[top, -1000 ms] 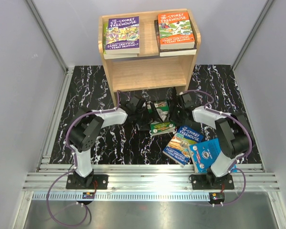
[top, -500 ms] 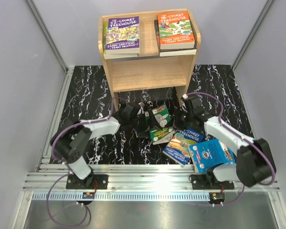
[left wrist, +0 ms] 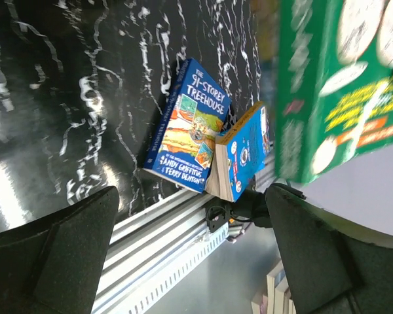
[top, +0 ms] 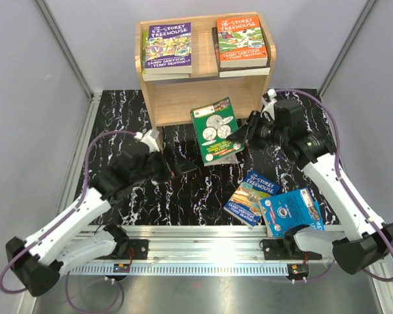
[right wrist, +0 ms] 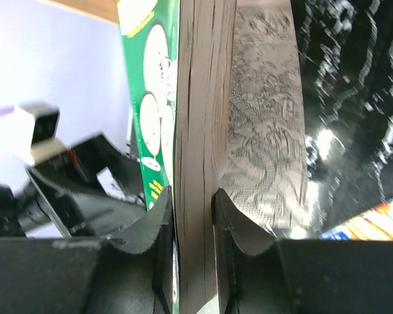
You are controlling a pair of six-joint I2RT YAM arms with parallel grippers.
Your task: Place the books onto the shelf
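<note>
Heads up, the thing to watch here is how the green book sits relative to the shelf. From the top camera, the book hangs just in front of the lower tier's opening. The shelf is at about 12 o'clock from it, a hair toward 11, and the opening faces back toward 6.

The book's long side runs roughly 12 to 6 with the top tipped slightly toward 11, cover facing up at the camera. So it's pointed end-first at the opening rather than lined up flat with the board.

Your right gripper is pinching it from the 3 o'clock edge. On the right wrist cam the fingers are clamped tight on the page block. A grey engraved cover is pressed against the far side, and I can't tell if that's a second book riding along.

Your left gripper is down at about 8 o'clock from the book with its fingers spread wide and nothing between them. The right arm is clearly the closer one and I'd say it has the job.

The purple book and orange book are on the top tier. The blue Treehouse book and bright blue book lie on the table at 5 o'clock.
</note>
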